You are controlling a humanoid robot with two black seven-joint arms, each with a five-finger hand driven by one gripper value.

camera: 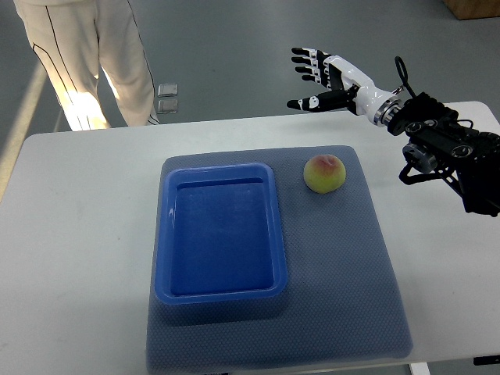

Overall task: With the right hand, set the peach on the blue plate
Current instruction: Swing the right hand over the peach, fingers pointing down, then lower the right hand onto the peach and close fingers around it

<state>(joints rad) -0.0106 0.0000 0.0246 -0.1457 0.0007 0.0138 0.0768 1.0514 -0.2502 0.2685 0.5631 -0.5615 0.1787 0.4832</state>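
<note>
On woven grey mat (344,266), round fuzzy peach (325,173) beside rectangular glossy blue plate (221,234)

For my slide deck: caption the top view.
Right hand open above the table's far edge, peach waiting on the grey mat beside the empty blue plate.

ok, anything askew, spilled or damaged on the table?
Nothing stands out. The yellow-pink peach sits whole on the grey mat, right of the empty blue rectangular plastic tray. The right hand hovers beyond the table edge, fingers spread, holding nothing.
</note>
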